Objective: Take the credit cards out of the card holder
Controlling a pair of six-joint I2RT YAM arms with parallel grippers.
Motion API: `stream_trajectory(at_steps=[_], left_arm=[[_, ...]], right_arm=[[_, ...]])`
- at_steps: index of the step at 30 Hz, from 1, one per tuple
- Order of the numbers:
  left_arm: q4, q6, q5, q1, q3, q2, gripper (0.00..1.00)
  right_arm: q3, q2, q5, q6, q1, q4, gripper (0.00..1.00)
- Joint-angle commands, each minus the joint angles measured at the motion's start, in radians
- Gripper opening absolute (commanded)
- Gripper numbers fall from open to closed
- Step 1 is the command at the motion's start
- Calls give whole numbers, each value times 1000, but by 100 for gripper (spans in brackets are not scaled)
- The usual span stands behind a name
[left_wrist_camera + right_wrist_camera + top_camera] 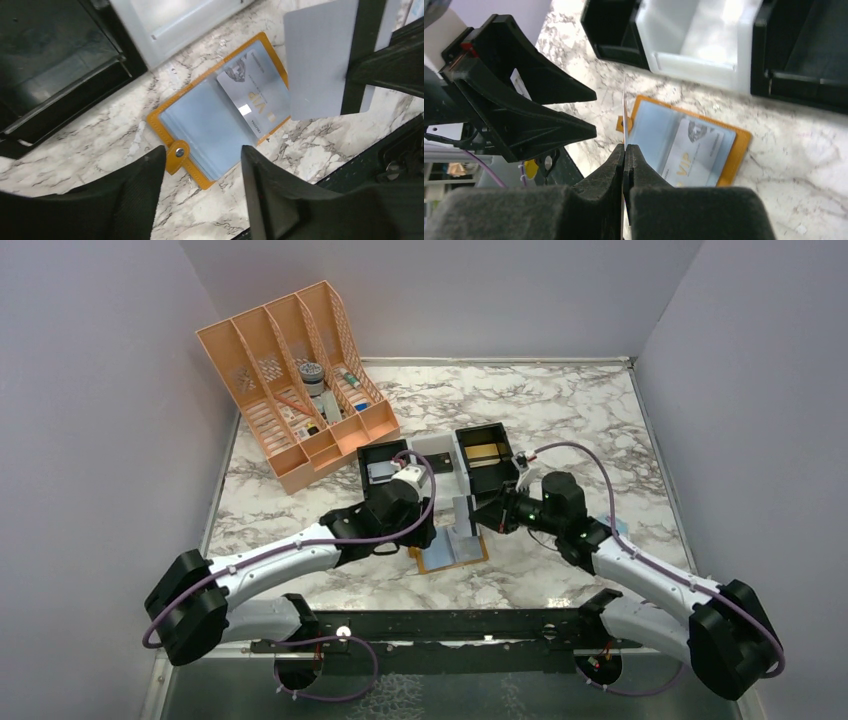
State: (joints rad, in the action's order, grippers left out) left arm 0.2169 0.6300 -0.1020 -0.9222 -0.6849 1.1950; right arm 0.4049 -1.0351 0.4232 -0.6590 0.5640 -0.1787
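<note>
**One out, one to go:** The right end effector point(625, 148) is clamped on a grey card point(316, 60) with a black stripe. It holds the card on edge above the counter point(100, 142), just past the holder's 1 o'clock corner in the overhead view. Lifted this way, the card is free of the plastic sleeves and looks ready to be carried off without dragging on them.

The holder point(197, 117) lies open like a book, flat on the marble at mid-counter. It is at 6 o'clock from the white tray point(694, 35) that sits between two black bins point(372, 452). Its snap tab points toward the left arm.

A second card, printed VIP point(252, 92), rests askew on the far page with one edge under the clear sleeve. Whether it is tucked into a pocket or lying loose cannot be told.

The left end effector point(202, 150) hangs over the tab edge, at the holder's 10 o'clock from overhead. Its jaws are apart and grip nothing. Placed there, it seems set to pin the light holder down so it does not lift or skid while the other arm draws a card.

By this reckoning the job is partway done, with one card out and at least the VIP card left. The next move is probably to set the grey card down and then go for the VIP card. The grip is narrow on a thin, slick card, which could pivot or slip as the arm swings.

An orange organiser point(290, 380) at the counter's 10 o'clock corner plays no part.
</note>
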Motion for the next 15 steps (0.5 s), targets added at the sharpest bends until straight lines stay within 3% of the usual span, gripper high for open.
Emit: stream_trajectory(at_steps=[1,4,9,15], left_arm=[[148,-29,-134,26,-66,-63,66],[193,-39,-133,88,-81,-106,77],[277,-60,-41,304,-102,-177,83],[368,-96,-51,495,-133,-252,93]], right_arm=[[72,18,1,96,7,-15,1],[101,6,-11,124,24,-41,1],[192,-40,-137,248,120,-7,1],[321,-169,-363,468,307,18,1]])
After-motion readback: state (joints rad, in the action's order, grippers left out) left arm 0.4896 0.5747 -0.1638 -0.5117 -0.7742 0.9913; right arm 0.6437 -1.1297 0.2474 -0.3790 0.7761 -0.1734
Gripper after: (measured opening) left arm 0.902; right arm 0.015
